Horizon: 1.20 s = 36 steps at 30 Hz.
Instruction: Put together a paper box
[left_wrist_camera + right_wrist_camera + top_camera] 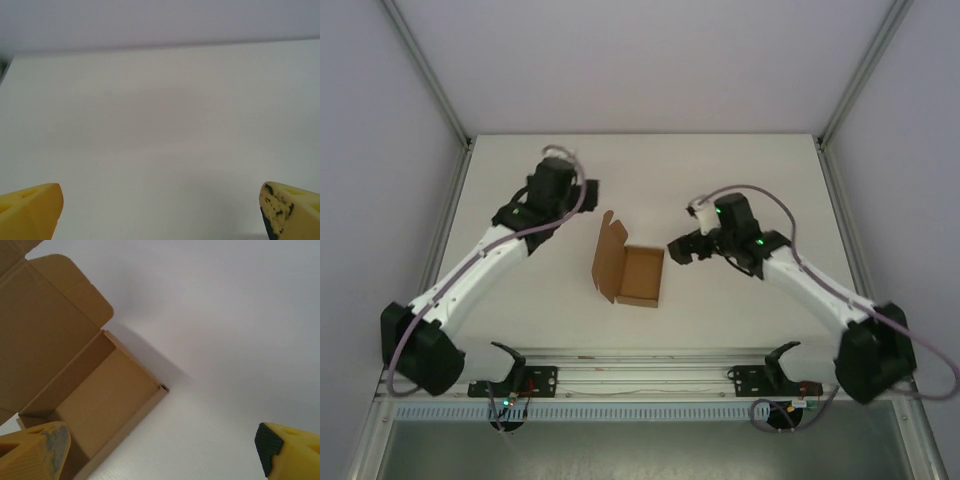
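Observation:
The paper box is a small brown kraft tray in the middle of the table, its lid flap standing up on its left side. In the right wrist view the paper box is at the left, inside open to view, with the lid above it. My right gripper hovers just right of the box, open, with nothing between its yellow fingers. My left gripper is up and to the left of the box, apart from it. In its own view the left gripper is open over bare table.
The white table is ringed by pale walls and aluminium frame posts. A metal rail with the arm bases runs along the near edge.

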### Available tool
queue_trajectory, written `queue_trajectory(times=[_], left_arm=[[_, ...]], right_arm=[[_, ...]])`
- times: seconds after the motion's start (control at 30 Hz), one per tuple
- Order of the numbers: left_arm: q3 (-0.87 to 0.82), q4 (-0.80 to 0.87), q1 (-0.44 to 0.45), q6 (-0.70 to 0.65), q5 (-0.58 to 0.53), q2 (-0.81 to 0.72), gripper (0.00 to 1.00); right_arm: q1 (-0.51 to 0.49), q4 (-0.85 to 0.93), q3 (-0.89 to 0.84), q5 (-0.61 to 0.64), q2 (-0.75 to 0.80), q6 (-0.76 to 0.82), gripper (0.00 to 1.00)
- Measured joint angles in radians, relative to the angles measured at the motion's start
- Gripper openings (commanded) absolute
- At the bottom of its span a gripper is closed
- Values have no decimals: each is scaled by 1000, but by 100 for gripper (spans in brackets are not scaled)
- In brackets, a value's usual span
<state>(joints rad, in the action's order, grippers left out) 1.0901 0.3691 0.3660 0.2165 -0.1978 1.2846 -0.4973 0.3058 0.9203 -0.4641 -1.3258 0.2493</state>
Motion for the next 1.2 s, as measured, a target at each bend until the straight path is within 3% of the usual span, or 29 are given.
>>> queue_trajectory(times=[0.1, 0.2, 0.33, 0.47, 0.6, 0.83, 1.2], left_arm=[[-192, -3, -75, 135, 8, -73, 100], [-332, 1, -94, 224, 26, -144, 100], [-410, 0, -93, 278, 37, -236, 100], [-440, -1, -93, 300, 37, -293, 100], [-446, 0, -93, 308, 34, -311, 100], [-446, 0, -93, 311, 33, -310, 100], [-388, -7, -93, 305, 61, -206, 100]], right_arm=[[-49, 52, 148, -4, -199, 131, 88], [-87, 130, 306, -3, -391, 235, 82], [-109, 207, 460, -4, -585, 313, 55], [-114, 254, 528, -7, -680, 333, 47], [-116, 255, 530, -4, -689, 309, 30], [-134, 150, 412, 137, -637, 110, 19], [-224, 111, 194, 504, -492, -479, 23]])
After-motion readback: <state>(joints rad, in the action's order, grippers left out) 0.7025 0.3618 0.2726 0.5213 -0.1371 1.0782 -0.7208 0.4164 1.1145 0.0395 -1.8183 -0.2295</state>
